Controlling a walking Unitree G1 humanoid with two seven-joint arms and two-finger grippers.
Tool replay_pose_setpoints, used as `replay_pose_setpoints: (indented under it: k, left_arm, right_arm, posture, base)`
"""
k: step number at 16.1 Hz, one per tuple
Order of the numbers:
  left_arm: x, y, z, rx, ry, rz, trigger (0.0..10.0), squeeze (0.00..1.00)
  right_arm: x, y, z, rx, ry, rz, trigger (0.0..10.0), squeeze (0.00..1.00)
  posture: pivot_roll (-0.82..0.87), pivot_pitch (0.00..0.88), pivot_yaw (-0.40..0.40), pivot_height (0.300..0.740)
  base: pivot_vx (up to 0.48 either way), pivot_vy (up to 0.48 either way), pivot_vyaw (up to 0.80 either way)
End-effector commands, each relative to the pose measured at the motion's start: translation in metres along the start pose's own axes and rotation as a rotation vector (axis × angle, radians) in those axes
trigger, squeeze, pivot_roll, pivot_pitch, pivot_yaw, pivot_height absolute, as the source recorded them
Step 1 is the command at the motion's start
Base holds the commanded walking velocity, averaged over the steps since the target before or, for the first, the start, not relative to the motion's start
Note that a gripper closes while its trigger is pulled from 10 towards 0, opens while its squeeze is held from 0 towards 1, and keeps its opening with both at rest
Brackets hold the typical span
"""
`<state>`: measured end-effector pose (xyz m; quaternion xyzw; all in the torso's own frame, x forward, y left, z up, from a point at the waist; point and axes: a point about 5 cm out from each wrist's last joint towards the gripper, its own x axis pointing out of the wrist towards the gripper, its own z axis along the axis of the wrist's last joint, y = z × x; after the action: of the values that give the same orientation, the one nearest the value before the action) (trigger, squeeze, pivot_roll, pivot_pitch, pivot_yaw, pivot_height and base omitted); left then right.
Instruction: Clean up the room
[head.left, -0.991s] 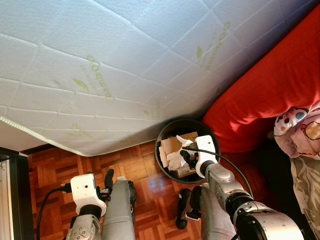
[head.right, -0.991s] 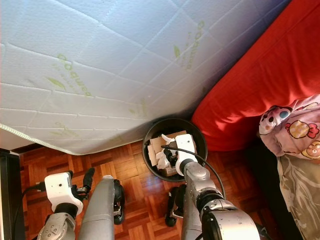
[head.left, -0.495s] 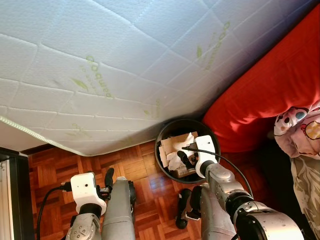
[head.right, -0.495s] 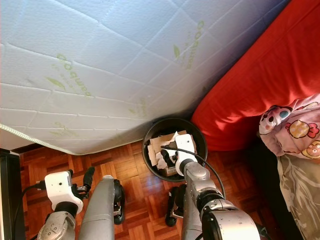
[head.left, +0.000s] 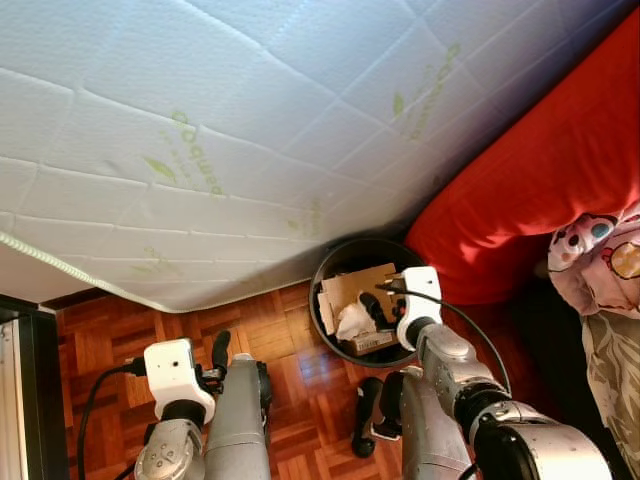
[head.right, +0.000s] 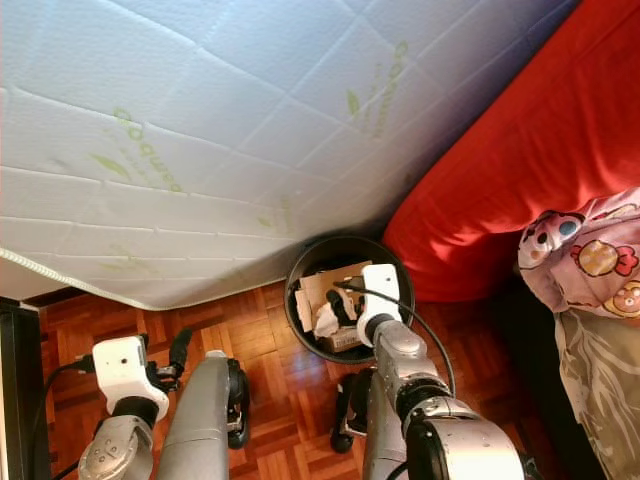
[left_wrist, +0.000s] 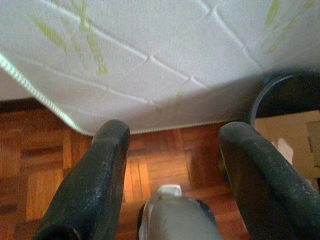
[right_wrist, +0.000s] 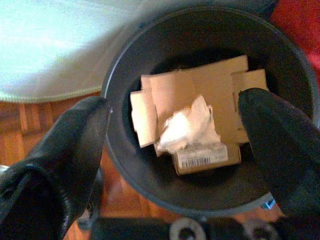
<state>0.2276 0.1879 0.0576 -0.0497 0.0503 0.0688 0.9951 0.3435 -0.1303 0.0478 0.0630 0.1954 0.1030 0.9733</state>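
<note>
While the right fingers hover spread, the crumpled tissue lies below them in the bin.

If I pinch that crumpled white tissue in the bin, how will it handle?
The crumpled tissue looks soft and very light, so it would likely squash flat between the open right pincer fingers. It lies loose on the cardboard in the black bin, so it may slide or tear.

Black bin, red blanket, green-printed white mattress
</note>
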Motion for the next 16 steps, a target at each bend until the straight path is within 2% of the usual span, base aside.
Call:
replay_pose_setpoints:
  k: [1,5,7,8,11,14,16]
  left_arm:
    - [-0.008,0.008,-0.021,0.005,0.082,0.026,10.0,0.00]
    - [-0.003,0.006,-0.055,0.001,0.226,-0.020,10.0,0.00]
    - [0.000,0.012,-0.075,0.041,0.320,-0.036,10.0,0.00]
    - [0.001,0.013,-0.078,0.049,0.333,-0.038,10.0,0.00]
    - [-0.004,0.027,-0.102,0.082,0.475,-0.023,10.0,0.00]
    - [-0.007,0.037,-0.114,0.100,0.575,0.001,10.0,0.00]
    - [-0.006,0.038,-0.116,0.098,0.607,0.010,10.0,0.00]
  right_arm:
    - [-0.010,-0.017,-0.020,0.054,0.026,-0.068,10.0,0.00]
    - [-0.053,-0.062,-0.083,0.127,0.125,-0.230,10.0,0.00]
    - [-0.079,-0.076,-0.116,0.161,0.181,-0.304,10.0,0.00]
    - [-0.082,-0.076,-0.119,0.164,0.189,-0.307,10.0,0.00]
    - [-0.098,-0.072,-0.144,0.196,0.251,-0.355,10.0,0.00]
    - [-0.096,-0.064,-0.149,0.211,0.288,-0.352,10.0,0.00]
    - [-0.095,-0.062,-0.151,0.215,0.316,-0.358,10.0,0.00]
  posture:
    - [0.21,0.457,-0.043,0.652]
    - [0.14,0.386,-0.037,0.692]
    - [0.10,0.332,-0.028,0.717]
    - [0.09,0.326,-0.026,0.722]
    - [0.06,0.248,-0.011,0.740]
    - [0.04,0.183,0.010,0.740]
    - [0.03,0.152,0.013,0.740]
  base:
    - [0.000,0.000,0.00]
    - [0.000,0.000,0.00]
    - [0.000,0.000,0.00]
    - [0.000,0.000,0.00]
    - [0.000,0.000,0.00]
    - [0.000,0.000,0.00]
    - [0.000,0.000,0.00]
